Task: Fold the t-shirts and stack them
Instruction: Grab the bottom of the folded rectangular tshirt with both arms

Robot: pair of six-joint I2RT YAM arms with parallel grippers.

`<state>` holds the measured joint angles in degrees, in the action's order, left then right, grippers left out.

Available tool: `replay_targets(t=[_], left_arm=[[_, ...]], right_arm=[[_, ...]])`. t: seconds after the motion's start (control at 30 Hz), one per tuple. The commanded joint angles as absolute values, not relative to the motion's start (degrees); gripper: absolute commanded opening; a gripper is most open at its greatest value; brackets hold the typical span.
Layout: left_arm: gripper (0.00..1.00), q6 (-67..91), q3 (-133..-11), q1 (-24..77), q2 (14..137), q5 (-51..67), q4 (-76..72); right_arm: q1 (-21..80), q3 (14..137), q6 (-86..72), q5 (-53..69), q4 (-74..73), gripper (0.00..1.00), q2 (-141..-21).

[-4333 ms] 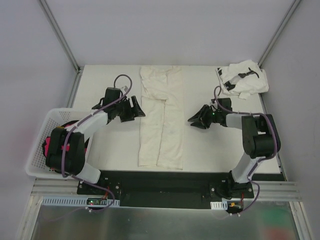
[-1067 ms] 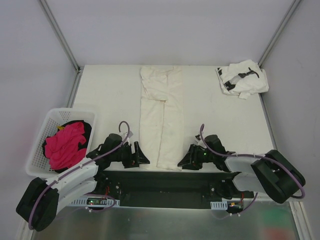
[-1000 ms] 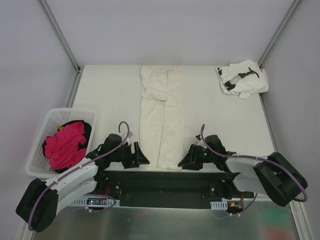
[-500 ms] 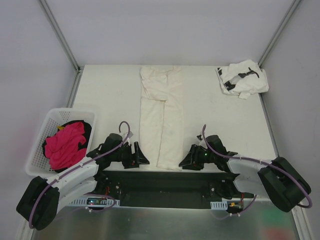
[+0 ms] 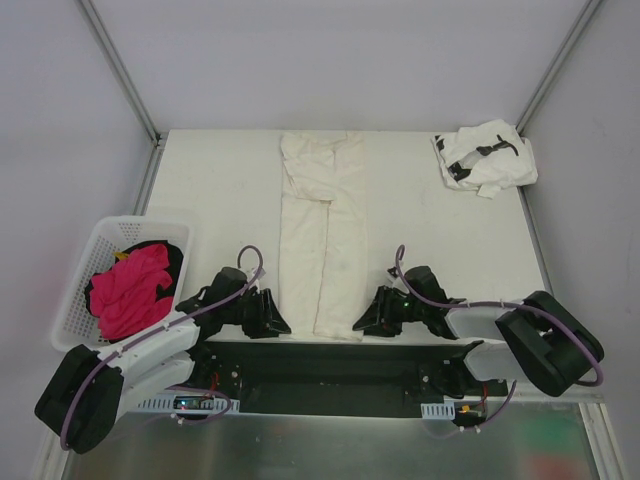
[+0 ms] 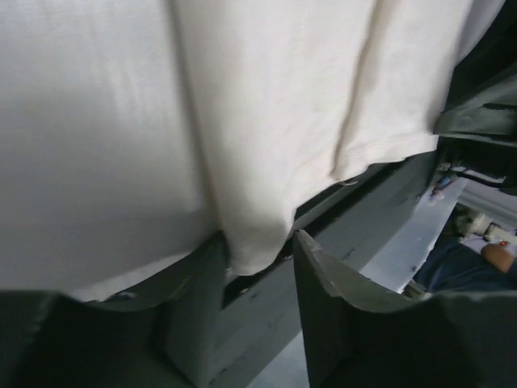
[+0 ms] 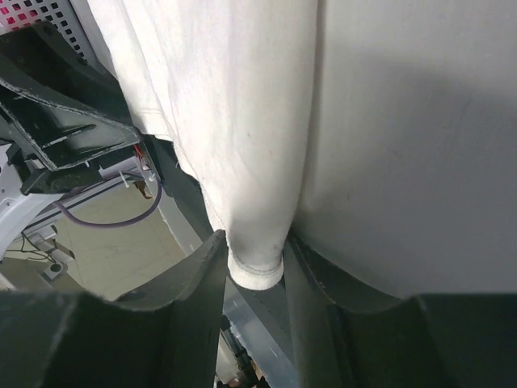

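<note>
Jaws of left gripper [image 5: 285, 325] part-open astride a near corner of cream shirt [image 5: 322, 230], pinch unclear; right gripper [image 5: 358, 325] jaws closing on the other corner. Ahead of both, folded long and narrow; far beyond right jaws, printed shirt [image 5: 485, 155] crumpled.

The hemmed corner of the cream-white t-shirt [image 7: 234, 105] fills the gap between the right gripper's [image 7: 254, 242] fingers [image 7: 198, 283].

No legible text, label, brand or number appeared in any view. Black printed marks on the crumpled white t-shirt [image 5: 487, 155], far right desk corner, were too small to read.
</note>
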<state>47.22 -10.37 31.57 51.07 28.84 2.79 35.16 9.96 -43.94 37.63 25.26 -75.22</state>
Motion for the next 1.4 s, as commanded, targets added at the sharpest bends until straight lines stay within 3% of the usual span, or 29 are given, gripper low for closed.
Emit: replay_targets(t=[0.0, 0.23, 0.4, 0.6, 0.77, 1.1, 1.37], left_arm=[[0.34, 44.1, -8.8, 32.3, 53.9, 23.0, 11.7], [0.29, 43.8, -9.9, 32.3, 55.4, 22.4, 11.6], [0.23, 43.5, -10.3, 32.3, 55.8, 22.1, 11.5], [0.15, 43.1, -11.7, 32.3, 55.9, 21.3, 11.3], [0.01, 42.8, -13.4, 32.3, 55.3, 20.4, 11.3], [0.00, 42.2, -15.1, 32.3, 54.9, 20.3, 11.3], [0.00, 39.2, -19.7, 32.3, 58.4, 19.3, 11.4]], right_arm=[[35.7, 7.1, -41.4, 28.0, 18.2, 0.37, -78.0], [35.7, 6.9, -41.7, 27.3, 18.2, 0.23, -78.1], [35.6, 6.6, -42.0, 27.0, 18.2, 0.01, -77.9], [35.6, 6.8, -42.1, 26.9, 18.6, 0.01, -77.8], [35.6, 7.4, -41.8, 27.1, 18.2, 0.01, -76.6], [35.6, 9.8, -38.9, 23.6, 9.3, 0.01, -68.8], [35.6, 11.3, -38.6, 23.3, 8.9, 0.01, -69.8]])
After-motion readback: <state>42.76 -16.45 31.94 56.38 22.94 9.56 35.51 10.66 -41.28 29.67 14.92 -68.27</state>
